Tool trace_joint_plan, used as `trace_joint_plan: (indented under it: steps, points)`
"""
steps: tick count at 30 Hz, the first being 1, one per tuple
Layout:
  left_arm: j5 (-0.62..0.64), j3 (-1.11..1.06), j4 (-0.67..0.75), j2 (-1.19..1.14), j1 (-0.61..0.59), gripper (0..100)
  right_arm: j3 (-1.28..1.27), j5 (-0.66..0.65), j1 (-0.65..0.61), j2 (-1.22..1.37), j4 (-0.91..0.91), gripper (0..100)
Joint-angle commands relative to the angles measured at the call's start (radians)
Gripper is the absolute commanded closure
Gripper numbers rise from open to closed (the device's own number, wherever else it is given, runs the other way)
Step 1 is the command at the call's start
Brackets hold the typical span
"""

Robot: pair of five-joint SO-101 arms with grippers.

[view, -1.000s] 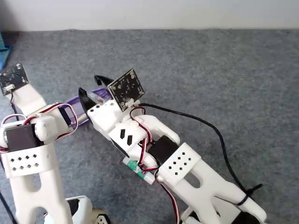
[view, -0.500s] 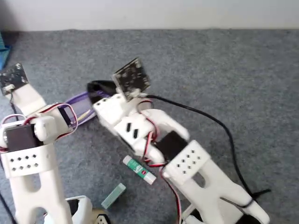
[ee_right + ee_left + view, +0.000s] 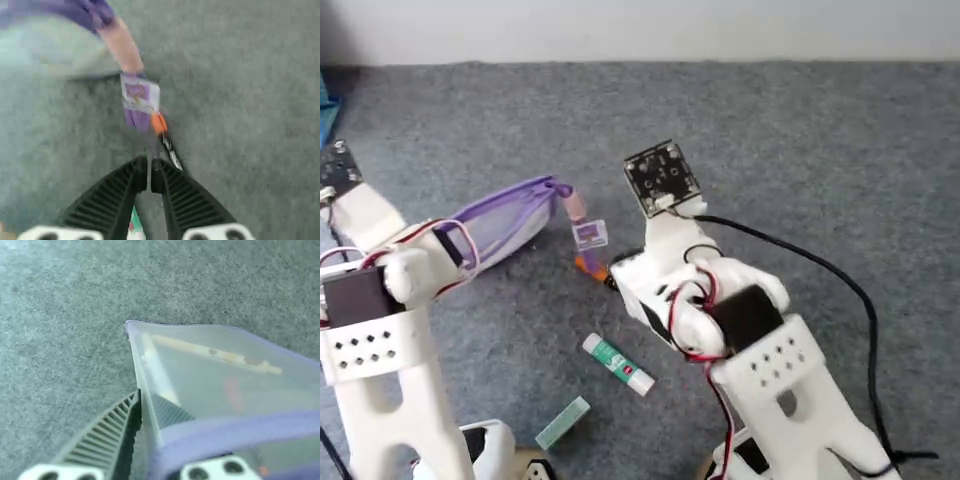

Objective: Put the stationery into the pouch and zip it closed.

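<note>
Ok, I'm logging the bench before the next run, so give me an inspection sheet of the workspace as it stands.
Surface: grey carpet.
Job's things: purple pouch with pencil-like sticks inside. Its pink strap and tag lie by an orange-tipped pen. A glue stick and a pale green block lie loose outside the pouch.
Clutter: nothing seen.
Hands: left hand is shut on the pouch's edge. Right hand is shut beside the pen; whether it grips anything cannot be told.
Cables: black cable crosses the carpet by the right arm.
Surroundings: pale wall behind, blue object at the edge.
</note>
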State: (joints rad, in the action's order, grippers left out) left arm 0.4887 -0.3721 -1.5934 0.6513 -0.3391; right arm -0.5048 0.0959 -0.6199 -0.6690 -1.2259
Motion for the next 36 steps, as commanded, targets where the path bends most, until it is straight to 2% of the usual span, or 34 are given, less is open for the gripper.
trace_joint_plan:
  steps: [1, 6, 8, 16, 31, 33, 36]
  points:
    - [0.012, 0.048, -0.009, -0.005, -0.06, 99, 0.008, 0.009, 0.004, 0.09, -0.042, 95.1]
    - [0.011, 0.048, -0.011, -0.005, -0.089, 99, 0.054, 0.011, -0.036, 0.285, -0.099, 79.0]
    - [0.011, 0.048, -0.011, -0.005, -0.089, 99, 0.081, 0.012, -0.082, 0.361, -0.127, 75.5]
    - [0.012, 0.048, -0.011, -0.003, -0.089, 99, 0.143, 0.015, -0.231, 0.621, -0.124, 77.4]
    - [0.012, 0.048, -0.011, -0.003, -0.083, 99, 0.35, 0.006, -0.283, 1.0, -0.084, 77.7]
    - [0.012, 0.048, -0.011, -0.003, -0.083, 99, 0.35, 0.005, -0.283, 1.013, -0.084, 81.0]
    - [0.012, 0.048, -0.011, -0.003, -0.081, 99, 0.345, 0.005, -0.282, 1.018, -0.084, 93.1]
